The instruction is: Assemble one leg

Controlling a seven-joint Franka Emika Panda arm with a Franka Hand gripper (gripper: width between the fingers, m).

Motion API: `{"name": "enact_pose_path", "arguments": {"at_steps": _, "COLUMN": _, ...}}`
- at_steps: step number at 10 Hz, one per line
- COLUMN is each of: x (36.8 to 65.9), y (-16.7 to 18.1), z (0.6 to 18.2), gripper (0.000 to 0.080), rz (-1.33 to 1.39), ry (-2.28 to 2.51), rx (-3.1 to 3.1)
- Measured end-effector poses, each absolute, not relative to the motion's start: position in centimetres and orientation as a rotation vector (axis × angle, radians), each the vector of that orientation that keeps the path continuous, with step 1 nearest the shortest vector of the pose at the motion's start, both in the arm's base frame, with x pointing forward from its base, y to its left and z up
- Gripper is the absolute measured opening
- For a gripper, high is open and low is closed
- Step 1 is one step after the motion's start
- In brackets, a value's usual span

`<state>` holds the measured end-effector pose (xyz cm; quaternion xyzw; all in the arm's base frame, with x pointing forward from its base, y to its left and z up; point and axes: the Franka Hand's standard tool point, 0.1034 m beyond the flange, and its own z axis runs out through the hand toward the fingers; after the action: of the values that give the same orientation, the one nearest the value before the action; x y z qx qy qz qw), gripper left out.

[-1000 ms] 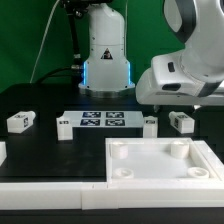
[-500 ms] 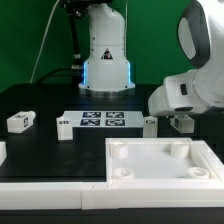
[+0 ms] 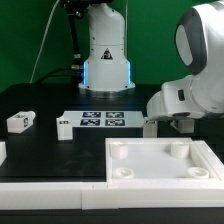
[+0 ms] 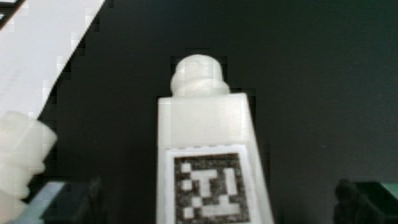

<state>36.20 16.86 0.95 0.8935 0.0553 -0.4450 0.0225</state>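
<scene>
In the wrist view a white leg [image 4: 210,130] lies on the black table, with a rounded peg at one end and a black-and-white tag [image 4: 214,186] on its upper face. My gripper [image 4: 210,208] is open and straddles the tagged end. One dark fingertip [image 4: 54,204] shows on each side, with a gap to the leg. In the exterior view the arm [image 3: 192,88] is down at the right and partly hides this leg. Another leg [image 3: 20,122] lies at the far left.
The marker board [image 3: 102,122] lies mid-table with a small white part at each end [image 3: 63,127] [image 3: 150,126]. The large white panel [image 3: 125,172] with corner sockets lies in front. A white edge [image 4: 45,60] and a rounded white part [image 4: 18,150] lie beside the leg.
The arm has swung toward the exterior view's right and come down over the right-hand leg, which it now partly hides.
</scene>
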Motion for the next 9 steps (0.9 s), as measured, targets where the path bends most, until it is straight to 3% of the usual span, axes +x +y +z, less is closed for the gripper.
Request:
{"name": "enact_pose_path", "arguments": {"at_steps": 3, "x": 36.01, "y": 16.72, "z": 0.90, "gripper": 0.0648, "rz": -1.388, "ry": 0.153, "rx": 2.756}}
{"name": "enact_pose_path", "arguments": {"at_steps": 4, "x": 36.01, "y": 16.72, "z": 0.90, "gripper": 0.0556, "rz": -1.388, "ry": 0.153, "rx": 2.756}}
{"name": "enact_pose_path", "arguments": {"at_steps": 6, "x": 36.01, "y": 16.72, "z": 0.91, "gripper": 0.0288, "rz": -1.388, "ry": 0.153, "rx": 2.756}}
{"name": "enact_pose_path", "arguments": {"at_steps": 9, "x": 36.01, "y": 16.72, "z": 0.90, "gripper": 0.0288, "rz": -1.388, "ry": 0.153, "rx": 2.756}}
